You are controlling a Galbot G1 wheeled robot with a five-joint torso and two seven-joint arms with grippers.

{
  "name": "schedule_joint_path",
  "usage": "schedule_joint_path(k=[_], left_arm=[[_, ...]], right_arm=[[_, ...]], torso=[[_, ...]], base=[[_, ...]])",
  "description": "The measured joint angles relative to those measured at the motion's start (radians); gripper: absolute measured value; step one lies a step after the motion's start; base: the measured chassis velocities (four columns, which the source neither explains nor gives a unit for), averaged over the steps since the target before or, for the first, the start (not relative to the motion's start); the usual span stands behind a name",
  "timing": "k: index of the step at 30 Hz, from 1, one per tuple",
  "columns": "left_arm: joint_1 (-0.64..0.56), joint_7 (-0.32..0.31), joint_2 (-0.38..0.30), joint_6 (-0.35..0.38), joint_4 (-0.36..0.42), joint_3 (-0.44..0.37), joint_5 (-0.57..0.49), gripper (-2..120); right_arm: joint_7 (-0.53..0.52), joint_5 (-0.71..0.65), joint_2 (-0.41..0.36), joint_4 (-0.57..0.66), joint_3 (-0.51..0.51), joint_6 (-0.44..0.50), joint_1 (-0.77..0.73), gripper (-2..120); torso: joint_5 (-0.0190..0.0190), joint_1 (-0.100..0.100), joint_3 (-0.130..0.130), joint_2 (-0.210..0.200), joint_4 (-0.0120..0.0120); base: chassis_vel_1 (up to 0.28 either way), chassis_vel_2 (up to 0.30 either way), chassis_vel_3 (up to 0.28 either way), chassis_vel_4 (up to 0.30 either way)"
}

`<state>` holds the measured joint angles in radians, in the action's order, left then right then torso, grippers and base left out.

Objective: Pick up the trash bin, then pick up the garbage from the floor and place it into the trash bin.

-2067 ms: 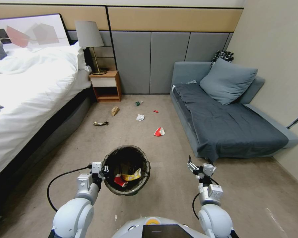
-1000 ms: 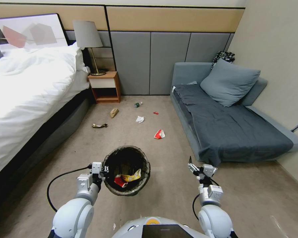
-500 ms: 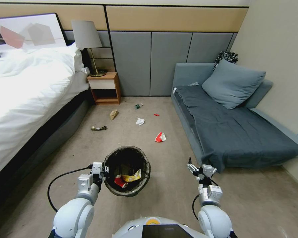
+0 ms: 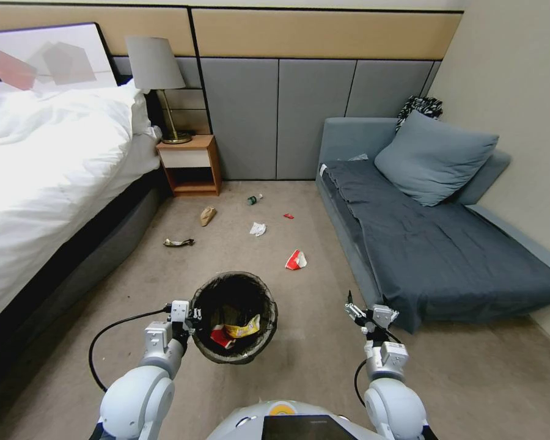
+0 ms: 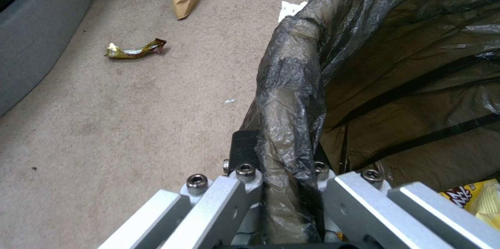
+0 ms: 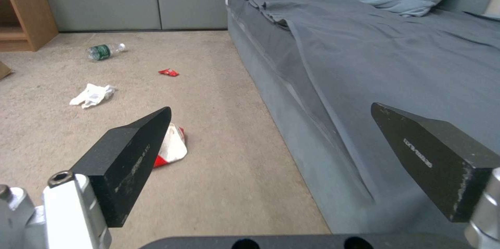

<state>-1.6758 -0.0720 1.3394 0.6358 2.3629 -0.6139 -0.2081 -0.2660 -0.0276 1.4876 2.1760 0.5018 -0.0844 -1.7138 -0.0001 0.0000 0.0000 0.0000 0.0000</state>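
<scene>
The left end effector [image 4: 188,316] is clamped on the rim of the trash bin [image 4: 234,316], its fingers [image 5: 243,151] pinching the dark bag folded over the edge. The bin hangs just ahead of the robot's body, held off the carpet [image 4: 299,366], and inside it lie a yellow wrapper [image 4: 242,328] and a red one [image 4: 220,337]. The right end effector [image 4: 359,312] hovers to the right of the bin and apart from it, its two black fingertips [image 6: 133,151] spread wide with nothing between them.

Beyond the bin, garbage is scattered over the floor. Nearest is a crumpled red-and-white wrapper [image 4: 296,260], close to the grey sofa [image 4: 434,244]. Left of it and near the bed [image 4: 49,183] lies a twisted gold-brown wrapper [image 4: 178,242]. Farther on are a white paper wad [image 4: 258,229], a tan paper scrap [image 4: 207,215] and a tiny red scrap [image 4: 288,216]. Farthest, a small green-labelled bottle [image 4: 253,199] lies near the wooden nightstand [image 4: 188,165], which carries a lamp [image 4: 157,85] against the padded wall.
</scene>
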Motion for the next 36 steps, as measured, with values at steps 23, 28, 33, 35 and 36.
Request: schedule_joint_path(k=[23,28,33,35,36], left_arm=[[0.011,0.003,0.0,-0.002,0.0,-0.001,-0.003,1],[0.011,0.003,0.001,-0.003,-0.001,0.005,-0.002,1],[0.01,0.004,0.007,-0.005,-0.001,0.006,-0.001,1],[0.01,0.004,0.006,-0.005,-0.002,0.002,-0.001,1],[0.01,0.004,0.005,-0.006,-0.002,0.001,-0.001,1]], right_arm=[[-0.015,0.011,0.011,-0.002,0.003,0.003,-0.006,100],[-0.016,0.011,0.012,-0.002,0.004,0.005,-0.005,100],[-0.016,0.011,0.012,-0.003,0.002,0.004,-0.001,100],[-0.016,0.011,0.012,-0.003,0.001,0.003,0.001,100],[-0.016,0.011,0.012,-0.003,0.001,0.003,0.002,100]], torso=[[0.0001,0.0,0.0,0.0,-0.0002],[0.0,0.0,0.0,0.0,0.0],[0.0001,0.0,0.0,0.0,-0.0001],[0.0002,0.0,0.0,0.0,0.0001],[0.0002,0.0,0.0,0.0,0.0002]], base=[[-0.102,0.102,0.101,-0.104],[-0.106,0.112,0.125,-0.1],[-0.113,0.119,0.11,-0.113],[-0.098,0.13,0.131,-0.122],[-0.132,0.125,0.128,-0.128]])
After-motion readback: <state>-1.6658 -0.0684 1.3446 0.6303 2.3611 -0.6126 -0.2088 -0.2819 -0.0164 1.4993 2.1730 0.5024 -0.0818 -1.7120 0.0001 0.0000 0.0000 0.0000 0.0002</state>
